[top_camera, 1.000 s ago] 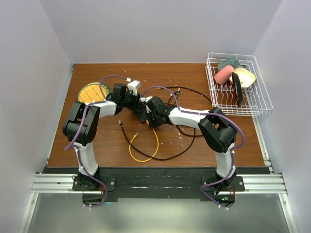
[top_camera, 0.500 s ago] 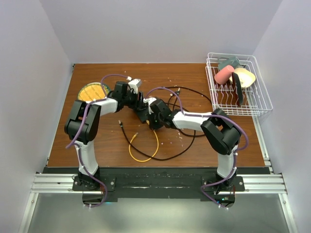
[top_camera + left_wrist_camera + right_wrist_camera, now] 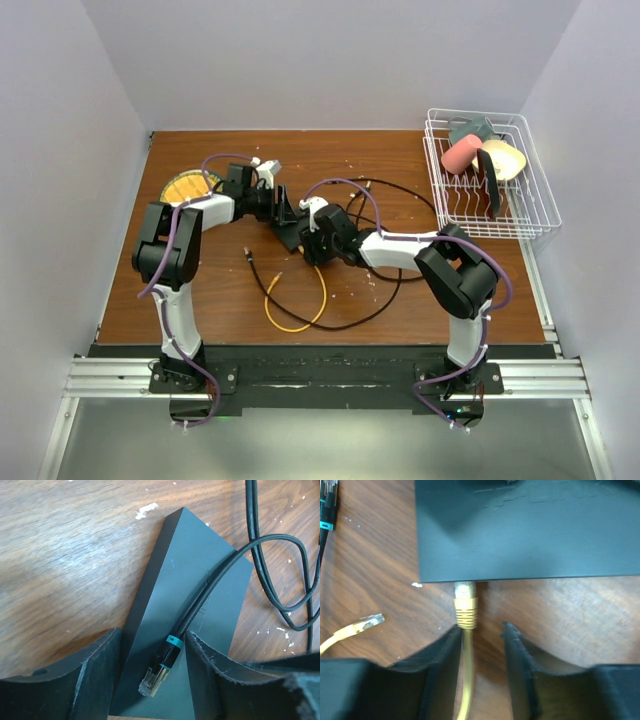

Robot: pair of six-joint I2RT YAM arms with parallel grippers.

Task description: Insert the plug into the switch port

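Note:
The switch is a flat dark box lying mid-table. A yellow plug sits in a switch port on its near edge, with its yellow cable trailing back between my right gripper's fingers. My right gripper is open, the cable lying along its left finger. My left gripper is open and straddles one end of the switch. A black cable's plug with a teal ring lies loose on top of the box between those fingers.
The yellow cable's other plug lies loose on the wood, and the cable loops toward the near edge. Black cables curl right of the switch. A white wire rack with dishes stands back right; a yellow round disc lies back left.
My right gripper has gone from shut to open, leaving the yellow plug in the port. My left gripper has widened and its arm has shifted slightly back-left.

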